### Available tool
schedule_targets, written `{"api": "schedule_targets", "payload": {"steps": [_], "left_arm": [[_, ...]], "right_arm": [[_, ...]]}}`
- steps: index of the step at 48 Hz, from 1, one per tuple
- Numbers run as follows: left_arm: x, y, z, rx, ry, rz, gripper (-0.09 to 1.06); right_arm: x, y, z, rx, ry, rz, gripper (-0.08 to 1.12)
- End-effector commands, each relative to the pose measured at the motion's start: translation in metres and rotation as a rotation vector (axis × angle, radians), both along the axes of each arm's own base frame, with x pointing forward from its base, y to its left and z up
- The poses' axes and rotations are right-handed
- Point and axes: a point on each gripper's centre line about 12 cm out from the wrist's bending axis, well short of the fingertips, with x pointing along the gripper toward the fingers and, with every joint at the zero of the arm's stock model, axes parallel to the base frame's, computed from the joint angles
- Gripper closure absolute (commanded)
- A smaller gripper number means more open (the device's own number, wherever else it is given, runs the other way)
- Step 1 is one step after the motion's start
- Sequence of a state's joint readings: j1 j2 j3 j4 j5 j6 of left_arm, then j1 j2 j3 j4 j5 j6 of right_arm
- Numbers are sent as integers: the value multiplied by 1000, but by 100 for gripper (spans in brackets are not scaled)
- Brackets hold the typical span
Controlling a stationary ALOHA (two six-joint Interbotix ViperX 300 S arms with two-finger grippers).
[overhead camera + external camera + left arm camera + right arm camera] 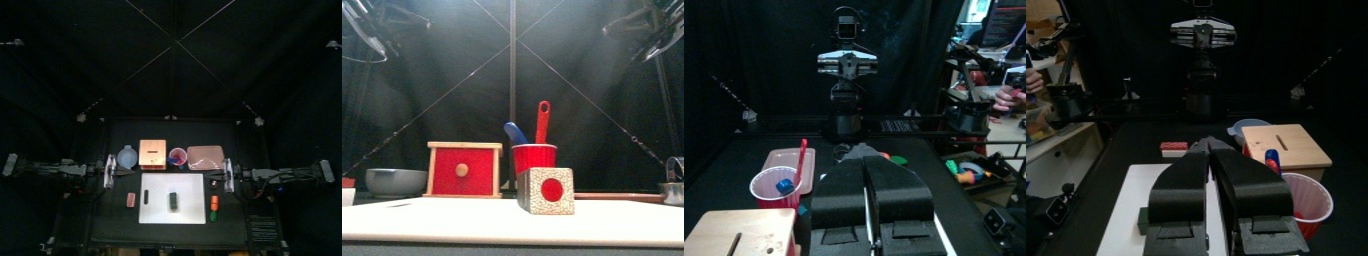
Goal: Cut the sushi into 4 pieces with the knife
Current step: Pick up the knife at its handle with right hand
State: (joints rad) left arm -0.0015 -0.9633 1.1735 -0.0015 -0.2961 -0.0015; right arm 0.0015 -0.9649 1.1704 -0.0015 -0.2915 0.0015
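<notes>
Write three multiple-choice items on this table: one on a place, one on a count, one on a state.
1. The sushi roll lies: A on the white cutting board; B beside it; C held in the air.
2. Knives in the red cup: A one; B two; C three.
3. The left gripper is: A shut on a knife; B wide open; C shut, empty.
Answers: A, the top view shows it on the board; B, a blue knife and a red knife stand in it; C, its jaws meet, nothing between.
</notes>
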Motion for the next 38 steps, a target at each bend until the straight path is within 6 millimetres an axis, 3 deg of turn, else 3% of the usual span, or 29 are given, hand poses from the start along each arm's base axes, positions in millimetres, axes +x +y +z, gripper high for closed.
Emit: {"api": "schedule_targets", "payload": {"steps": [1,7,14,28,38], "left_arm": [[5,0,1,-1,-9,0,105],[8,-1,3,4,-40,-6,98],[12,-3,0,11,-69,-12,98],[25,-4,-13,18,-75,-19,98],[33,-4,-19,11,-38,-18,98]], "right_arm": [[4,-1,11,12,-26,-4,105],[9,-2,20,11,-37,-7,101],[20,-7,24,24,-22,-30,101],[59,-27,23,77,87,-109,101],[88,-40,37,118,226,-145,101]]}}
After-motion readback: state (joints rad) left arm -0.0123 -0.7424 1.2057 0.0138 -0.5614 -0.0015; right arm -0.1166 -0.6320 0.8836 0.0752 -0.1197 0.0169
